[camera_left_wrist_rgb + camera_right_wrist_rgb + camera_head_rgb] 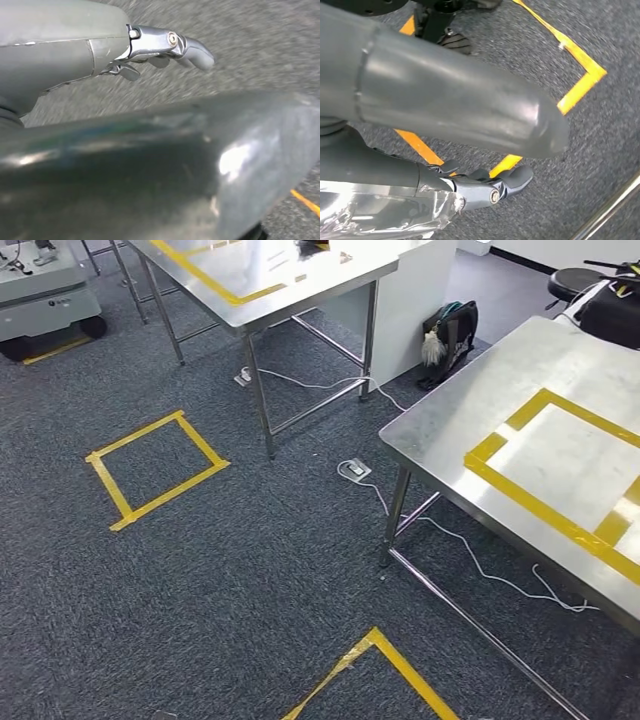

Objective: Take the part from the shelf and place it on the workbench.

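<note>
Here: steel workbench [453, 430], yellow tape rectangle [551, 470]; grey nubby carpet [249, 570].

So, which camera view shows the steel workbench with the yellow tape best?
The head view: the workbench shows its top, tape outline and legs. The right wrist view has perhaps one steel edge; the left wrist view shows carpet.

brushed steel workbench [453, 420] (dull sheen), rough grey carpet [249, 560], glossy yellow tape [155, 472].

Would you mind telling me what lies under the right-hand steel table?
Under the steel table: grey carpet, a white cable and a floor socket near its leg. The tabletop hides whatever lies further under it.
</note>
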### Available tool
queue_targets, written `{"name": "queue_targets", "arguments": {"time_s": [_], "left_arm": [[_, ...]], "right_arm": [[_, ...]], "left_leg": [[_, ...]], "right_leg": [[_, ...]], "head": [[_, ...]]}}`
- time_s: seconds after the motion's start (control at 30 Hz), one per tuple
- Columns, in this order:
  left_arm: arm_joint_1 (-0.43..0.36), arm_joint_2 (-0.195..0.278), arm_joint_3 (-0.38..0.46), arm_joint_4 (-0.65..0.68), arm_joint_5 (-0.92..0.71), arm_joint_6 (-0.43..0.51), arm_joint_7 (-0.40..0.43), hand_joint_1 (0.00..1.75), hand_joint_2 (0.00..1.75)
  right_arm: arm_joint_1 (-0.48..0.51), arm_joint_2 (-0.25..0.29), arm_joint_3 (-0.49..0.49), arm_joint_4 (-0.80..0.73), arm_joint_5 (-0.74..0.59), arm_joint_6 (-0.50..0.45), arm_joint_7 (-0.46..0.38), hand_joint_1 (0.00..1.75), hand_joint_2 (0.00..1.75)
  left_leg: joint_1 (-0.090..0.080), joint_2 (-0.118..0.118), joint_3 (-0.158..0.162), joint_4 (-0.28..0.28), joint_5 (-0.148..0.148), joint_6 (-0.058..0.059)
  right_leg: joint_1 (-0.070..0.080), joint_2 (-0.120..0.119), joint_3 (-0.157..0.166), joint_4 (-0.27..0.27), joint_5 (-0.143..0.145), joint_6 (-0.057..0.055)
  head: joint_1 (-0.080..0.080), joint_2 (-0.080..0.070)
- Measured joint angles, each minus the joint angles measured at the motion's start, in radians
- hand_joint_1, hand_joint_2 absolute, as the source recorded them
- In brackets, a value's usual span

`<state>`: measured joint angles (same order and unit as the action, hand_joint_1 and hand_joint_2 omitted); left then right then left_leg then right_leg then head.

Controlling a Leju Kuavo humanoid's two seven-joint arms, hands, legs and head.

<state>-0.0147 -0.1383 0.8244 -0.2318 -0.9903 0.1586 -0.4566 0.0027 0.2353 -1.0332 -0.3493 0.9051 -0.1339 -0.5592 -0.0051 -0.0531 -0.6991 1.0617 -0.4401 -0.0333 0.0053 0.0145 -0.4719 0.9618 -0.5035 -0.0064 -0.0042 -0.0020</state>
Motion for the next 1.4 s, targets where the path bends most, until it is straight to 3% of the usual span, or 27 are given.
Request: {"name": "queue_targets", "arguments": {"time_s": [0.03,0.07,0.1,0.13,0.17,0.23,0.3,0.37,0.4,0.43,0.47,0.53,0.6,0.63,0.7,0.77,0.83,0.9,0.97,1.03,1.07,1.13,1.2,1.27,1.3,1.33,1.4], "left_arm": [[0.0,-0.001,0.001,0.0,0.0,-0.005,0.0,0.0,0.0],[-0.001,-0.003,0.002,0.0,0.0,-0.009,0.0,0.0,0.0],[-0.001,-0.006,0.002,0.0,0.0,-0.011,0.0,0.0,0.0],[-0.001,-0.008,0.003,0.0,-0.001,-0.012,0.0,0.0,0.0],[0.001,-0.009,0.004,0.0,-0.001,-0.012,0.0,0.0,0.0],[0.003,-0.012,0.005,0.0,-0.002,-0.017,0.0,0.0,0.0],[-0.001,-0.013,0.008,0.0,-0.006,-0.028,-0.002,0.0,0.0],[0.0,-0.014,0.012,0.0,-0.01,-0.038,-0.007,0.0,0.0],[0.005,-0.014,0.014,0.0,-0.012,-0.041,-0.009,0.0,0.0],[0.01,-0.015,0.016,0.0,-0.013,-0.042,-0.01,0.0,0.0],[0.013,-0.016,0.017,0.0,-0.014,-0.042,-0.01,0.0,0.0],[0.013,-0.019,0.019,0.0,-0.019,-0.039,-0.011,0.0,0.0],[0.012,-0.023,0.019,0.0,-0.022,-0.037,-0.011,0.0,0.0],[0.014,-0.025,0.019,0.0,-0.023,-0.036,-0.011,0.0,0.0],[0.017,-0.026,0.02,0.0,-0.023,-0.035,-0.011,0.0,0.0],[0.017,-0.028,0.02,0.0,-0.025,-0.033,-0.012,0.0,0.0],[0.016,-0.029,0.02,0.0,-0.031,-0.028,-0.014,0.0,0.0],[0.017,-0.031,0.021,0.0,-0.039,-0.019,-0.015,0.0,0.0],[0.018,-0.032,0.021,0.0,-0.047,-0.009,-0.016,0.0,0.0],[0.016,-0.032,0.021,0.0,-0.052,0.0,-0.016,0.0,0.0],[0.014,-0.032,0.022,0.0,-0.055,0.003,-0.016,0.0,0.0],[0.016,-0.033,0.023,-0.001,-0.06,0.01,-0.016,0.0,0.0],[0.02,-0.033,0.026,-0.001,-0.069,0.013,-0.015,0.0,0.0],[0.018,-0.033,0.028,-0.004,-0.077,0.016,-0.016,0.0,0.0],[0.016,-0.033,0.029,-0.005,-0.081,0.017,-0.018,0.0,0.0],[0.013,-0.033,0.029,-0.007,-0.083,0.019,-0.019,0.0,0.0],[0.015,-0.033,0.032,-0.008,-0.087,0.022,-0.021,0.0,0.0]], "right_arm": [[0.001,-0.002,-0.001,0.004,0.006,-0.002,0.001,0.0,0.0],[0.002,-0.005,-0.001,0.007,0.011,-0.005,0.002,0.0,0.0],[0.002,-0.008,-0.002,0.01,0.014,-0.008,0.004,0.0,0.0],[0.001,-0.01,-0.002,0.013,0.017,-0.01,0.005,0.0,0.0],[0.0,-0.011,-0.002,0.015,0.019,-0.012,0.007,0.0,0.0],[0.0,-0.013,-0.003,0.018,0.026,-0.015,0.011,0.0,0.0],[0.0,-0.013,-0.004,0.022,0.034,-0.019,0.014,0.0,0.0],[-0.003,-0.013,-0.004,0.025,0.041,-0.023,0.017,0.0,0.0],[-0.004,-0.013,-0.004,0.026,0.043,-0.024,0.018,0.0,0.0],[-0.005,-0.014,-0.005,0.026,0.045,-0.026,0.019,0.0,0.0],[-0.004,-0.014,-0.006,0.026,0.046,-0.027,0.021,0.0,0.0],[0.002,-0.015,-0.008,0.027,0.047,-0.029,0.023,0.0,0.0],[0.007,-0.015,-0.01,0.029,0.049,-0.03,0.025,0.0,0.0],[0.007,-0.015,-0.012,0.029,0.049,-0.03,0.026,0.0,0.0],[0.007,-0.016,-0.015,0.03,0.049,-0.031,0.027,0.0,0.0],[0.005,-0.016,-0.018,0.031,0.052,-0.031,0.027,0.0,0.0],[0.003,-0.016,-0.019,0.032,0.057,-0.031,0.028,0.0,0.0],[0.004,-0.016,-0.023,0.033,0.062,-0.031,0.029,0.0,0.0],[0.003,-0.017,-0.027,0.033,0.066,-0.033,0.03,0.0,0.0],[0.002,-0.017,-0.03,0.033,0.07,-0.035,0.031,0.0,0.0],[0.002,-0.017,-0.032,0.033,0.072,-0.036,0.031,0.0,0.0],[0.002,-0.017,-0.036,0.034,0.077,-0.038,0.033,0.0,0.0],[-0.002,-0.017,-0.04,0.036,0.084,-0.043,0.034,0.0,0.0],[-0.005,-0.017,-0.043,0.039,0.092,-0.049,0.034,0.0,0.0],[-0.006,-0.017,-0.044,0.04,0.095,-0.052,0.035,0.0,0.0],[-0.008,-0.017,-0.044,0.042,0.098,-0.054,0.035,0.0,0.0],[-0.012,-0.017,-0.045,0.044,0.1,-0.057,0.036,0.0,0.0]], "left_leg": [[0.001,0.021,-0.015,0.07,-0.059,-0.004],[0.003,0.032,-0.027,0.14,-0.095,-0.009],[0.006,0.038,-0.028,0.193,-0.102,-0.013],[0.01,0.042,-0.016,0.216,-0.086,-0.016],[0.013,0.048,0.016,0.2,-0.059,-0.019],[0.013,0.084,0.13,0.074,-0.03,-0.019],[0.008,0.122,0.242,-0.076,-0.054,-0.007],[0.003,0.119,0.274,-0.136,-0.071,0.012],[0.003,0.11,0.268,-0.137,-0.068,0.022],[0.004,0.1,0.262,-0.137,-0.061,0.031],[0.005,0.09,0.256,-0.138,-0.053,0.04],[0.005,0.065,0.239,-0.137,-0.037,0.05],[0.003,0.038,0.222,-0.136,-0.022,0.052],[0.002,0.024,0.216,-0.135,-0.016,0.05],[0.003,-0.004,0.205,-0.13,-0.007,0.045],[0.002,-0.03,0.193,-0.121,-0.001,0.036],[0.002,-0.049,0.179,-0.114,0.005,0.025],[0.006,-0.064,0.165,-0.11,0.011,0.012],[0.005,-0.031,0.141,-0.072,-0.015,0.004],[0.003,0.022,0.082,0.051,-0.088,-0.002],[0.004,0.034,0.047,0.127,-0.123,-0.004],[0.004,0.041,0.017,0.204,-0.144,-0.005],[0.003,0.052,0.068,0.124,-0.092,0.0],[-0.004,0.105,0.152,-0.026,-0.035,0.011],[-0.007,0.128,0.178,-0.076,-0.021,0.018],[-0.011,0.14,0.187,-0.101,-0.017,0.024],[-0.011,0.12,0.182,-0.106,-0.013,0.035]], "right_leg": [[0.001,-0.015,-0.013,0.0,0.013,-0.002],[0.001,-0.032,-0.027,0.001,0.025,-0.002],[0.002,-0.049,-0.04,0.002,0.037,0.0],[0.002,-0.065,-0.056,0.004,0.047,0.002],[0.002,-0.08,-0.072,0.005,0.057,0.005],[0.003,-0.104,-0.096,0.012,0.07,0.013],[0.004,-0.128,-0.11,0.025,0.078,0.024],[0.002,-0.155,-0.117,0.034,0.088,0.037],[-0.001,-0.152,-0.121,0.039,0.089,0.044],[-0.004,-0.131,-0.128,0.053,0.078,0.051],[-0.007,-0.099,-0.142,0.087,0.054,0.057],[-0.009,-0.033,-0.191,0.216,-0.024,0.063],[-0.008,-0.015,-0.227,0.327,-0.074,0.064],[-0.008,-0.013,-0.219,0.33,-0.071,0.063],[-0.011,0.0,-0.142,0.213,-0.019,0.061],[-0.02,0.051,-0.057,0.07,0.015,0.059],[-0.022,0.076,-0.033,0.025,0.014,0.052],[-0.02,0.051,-0.037,0.028,0.022,0.038],[-0.02,0.025,-0.044,0.026,0.029,0.024],[-0.017,-0.005,-0.052,0.026,0.033,0.017],[-0.014,-0.022,-0.055,0.026,0.034,0.015],[-0.011,-0.054,-0.06,0.026,0.035,0.013],[-0.01,-0.08,-0.061,0.026,0.037,0.013],[-0.006,-0.103,-0.059,0.029,0.036,0.017],[-0.003,-0.115,-0.059,0.031,0.036,0.021],[0.0,-0.127,-0.06,0.033,0.036,0.025],[0.001,-0.149,-0.06,0.033,0.035,0.035]], "head": [[-0.005,0.0],[-0.008,0.0],[-0.01,0.0],[-0.011,0.0],[-0.012,0.0],[-0.012,0.0],[-0.012,0.0],[-0.01,0.0],[-0.01,0.0],[-0.009,0.0],[-0.009,0.0],[-0.008,0.0],[-0.009,0.0],[-0.009,0.0],[-0.009,0.0],[-0.009,0.0],[-0.011,0.0],[-0.012,0.0],[-0.017,0.0],[-0.023,0.0],[-0.024,0.0],[-0.024,0.0],[-0.024,0.0],[-0.025,0.0],[-0.024,0.0],[-0.024,0.0],[-0.023,0.0]]}}
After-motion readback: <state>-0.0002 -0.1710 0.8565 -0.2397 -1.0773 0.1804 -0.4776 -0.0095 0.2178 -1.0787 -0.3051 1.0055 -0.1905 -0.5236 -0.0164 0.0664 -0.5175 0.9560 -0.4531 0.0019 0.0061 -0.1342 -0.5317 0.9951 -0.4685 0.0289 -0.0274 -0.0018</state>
